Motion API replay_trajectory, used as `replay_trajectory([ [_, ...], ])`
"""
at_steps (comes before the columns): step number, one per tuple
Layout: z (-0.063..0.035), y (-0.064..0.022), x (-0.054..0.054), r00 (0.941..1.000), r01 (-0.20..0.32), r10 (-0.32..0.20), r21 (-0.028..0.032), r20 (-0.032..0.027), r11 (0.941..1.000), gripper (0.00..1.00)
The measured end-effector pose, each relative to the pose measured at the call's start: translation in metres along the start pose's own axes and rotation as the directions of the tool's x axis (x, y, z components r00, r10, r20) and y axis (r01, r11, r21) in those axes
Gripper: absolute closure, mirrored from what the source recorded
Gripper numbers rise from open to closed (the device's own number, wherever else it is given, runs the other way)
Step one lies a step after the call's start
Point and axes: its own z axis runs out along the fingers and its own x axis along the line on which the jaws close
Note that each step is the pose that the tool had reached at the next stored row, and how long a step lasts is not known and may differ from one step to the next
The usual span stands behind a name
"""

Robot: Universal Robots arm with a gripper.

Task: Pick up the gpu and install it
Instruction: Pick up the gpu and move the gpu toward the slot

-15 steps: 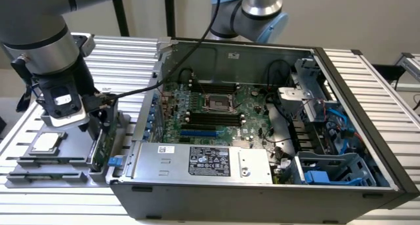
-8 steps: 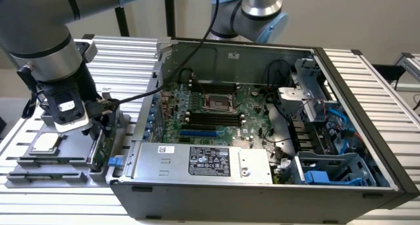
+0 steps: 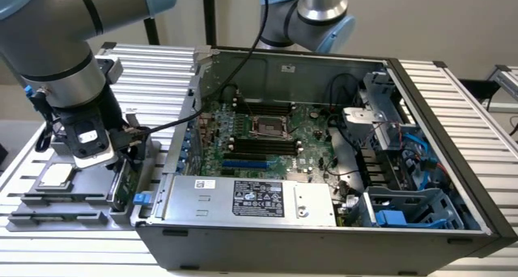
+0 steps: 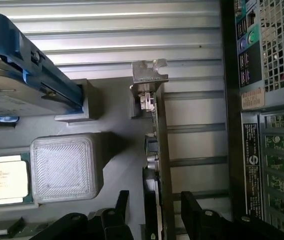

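My gripper [image 4: 156,196] hangs low over the gpu [image 4: 158,150] with the jaws open, one finger on each side of the card and a gap on both sides, so nothing is gripped. The gpu stands on its long edge in a slot of the grey tray [image 4: 116,125], and its silver bracket [image 4: 149,74] is at the end away from my fingers. Beside it on the same tray I see a ribbed grey block [image 4: 66,167], then a cpu [image 4: 6,180] lying flat in its recess just past the block. Further along the tray a drive [image 4: 11,85] in a blue frame sits tilted in its own slot. The tray rests on the slatted metal tabletop [image 4: 131,35], just beside the open case [image 3: 324,246] and on the exterior view's left of it. In the case, a labelled silver box [image 3: 251,198] is at the near wall. Behind that box the motherboard [image 3: 267,137] lies flat on the case floor. Cables and blue-lined bays fill the case on the exterior view's right.
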Motion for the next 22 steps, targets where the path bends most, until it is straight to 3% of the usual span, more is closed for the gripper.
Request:
replay_trajectory([
  [10, 0.0022, 0.0026, 0.0036, 1.0000, 0.000, 0.000, 0.0002, 0.0003, 1.0000, 0.46],
  [12, 0.0022, 0.0033, 0.0036, 1.0000, 0.000, 0.000, 0.0002, 0.0002, 1.0000, 0.48],
  [13, 0.0023, 0.0036, 0.0035, 1.0000, 0.000, 0.000, 0.0002, 0.0003, 1.0000, 0.55],
  [20, 0.0027, 0.0051, 0.0026, 1.0000, 0.002, -0.002, 0.0001, 0.0003, 1.0000, 0.55],
  [22, 0.0029, 0.0052, 0.0025, 1.0000, 0.002, -0.002, 0.0001, 0.0002, 1.0000, 0.64],
])
